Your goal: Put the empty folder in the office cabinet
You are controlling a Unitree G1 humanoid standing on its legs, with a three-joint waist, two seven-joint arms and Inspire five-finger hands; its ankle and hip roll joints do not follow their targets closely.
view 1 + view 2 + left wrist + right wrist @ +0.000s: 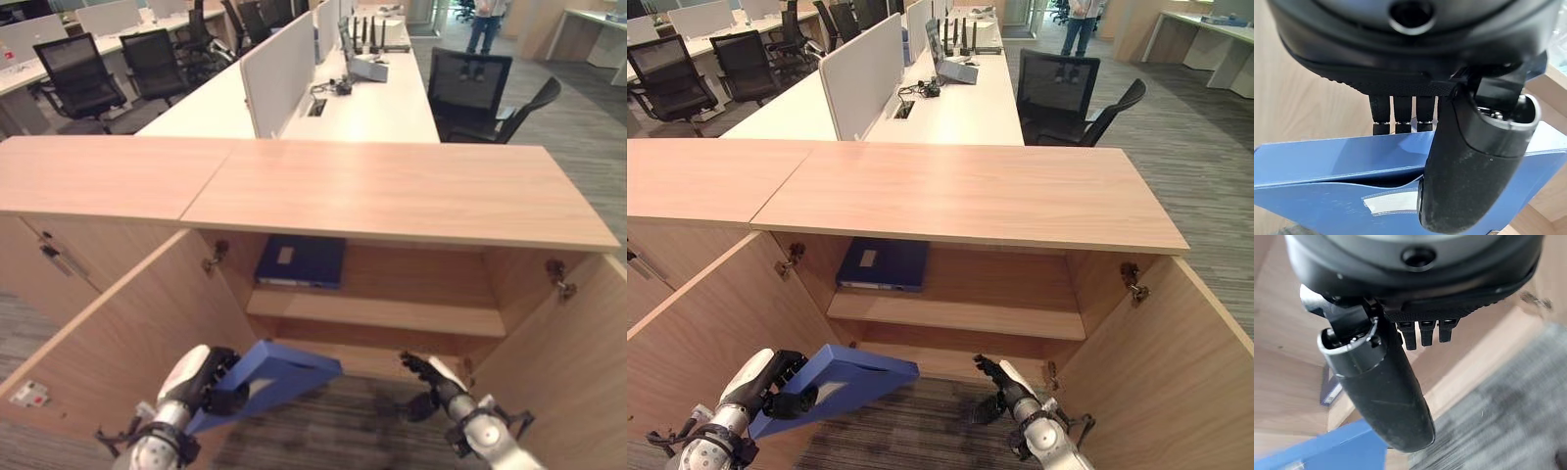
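— From the head, what's there?
— The left hand (211, 382) clamps a blue folder (269, 377), low before the open office cabinet (392, 201); another blue folder (302, 260) lies on its upper shelf (392, 313).
— And at the left wrist?
— Thumb (1469, 161) and fingers pinch that folder's edge.
— The right?
— The right hand (1381, 382) holds nothing, fingers relaxed, near the cabinet floor.

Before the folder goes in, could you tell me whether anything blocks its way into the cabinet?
Nothing visible does. The left hand holds the blue folder before the open cabinet; both doors stand wide. Another folder lies on the upper shelf's left side.
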